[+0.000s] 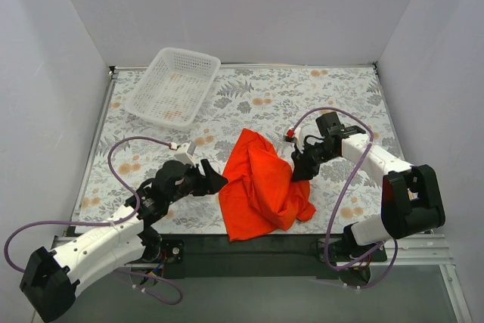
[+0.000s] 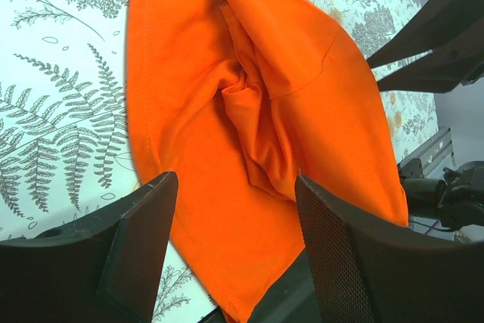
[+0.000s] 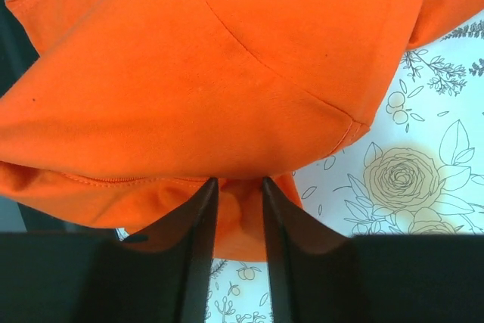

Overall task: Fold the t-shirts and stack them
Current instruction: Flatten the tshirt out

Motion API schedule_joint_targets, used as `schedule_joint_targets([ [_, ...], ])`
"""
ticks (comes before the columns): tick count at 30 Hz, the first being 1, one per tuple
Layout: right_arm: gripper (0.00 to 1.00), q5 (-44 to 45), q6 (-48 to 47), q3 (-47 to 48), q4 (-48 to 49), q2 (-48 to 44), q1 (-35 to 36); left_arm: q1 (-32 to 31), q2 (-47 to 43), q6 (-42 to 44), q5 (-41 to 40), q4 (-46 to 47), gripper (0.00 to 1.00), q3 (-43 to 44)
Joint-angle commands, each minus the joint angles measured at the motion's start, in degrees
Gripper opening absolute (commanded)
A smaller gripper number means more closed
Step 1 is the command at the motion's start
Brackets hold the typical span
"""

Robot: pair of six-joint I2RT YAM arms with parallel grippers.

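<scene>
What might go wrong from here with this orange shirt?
The right gripper has only a bunched fold of the t-shirt between narrow jaws; it may slip or catch several layers. The shirt's near hem overhangs the table edge, so pulling could drag it off. The left gripper is open, holding nothing, so a lift would be lopsided.

Unresolved in right wrist view: grip of right gripper (image 3: 239, 184) on t-shirt (image 3: 227, 73) hem, jaw tips lost at the fold. Cropped by top and side edges there: rest of the cloth. Too small to resolve from above: orange specks (image 1: 176, 113) inside white mesh basket (image 1: 193, 53).
</scene>
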Motion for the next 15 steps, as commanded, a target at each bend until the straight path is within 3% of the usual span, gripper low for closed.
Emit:
schedule_joint_targets([
  [1,0.30,-0.89,0.54,2.10,-0.83,0.44,0.41,-0.16,0.51,-0.24,1.64,2.35,0.59,0.09],
  [6,0.15,0.60,0.19,1.13,-0.57,1.50,0.50,-0.25,7.71,-0.24,10.42,10.61,0.59,3.86],
  [9,0.02,1.39,0.19,0.43,-0.48,-0.07,0.32,-3.40,19.02,1.50,12.99,12.73,0.59,10.26],
  [15,0.01,1.13,1.77,-0.18,0.22,-2.71,-0.38,-12.53,33.29,5.99,9.39,12.13,0.59,23.79],
])
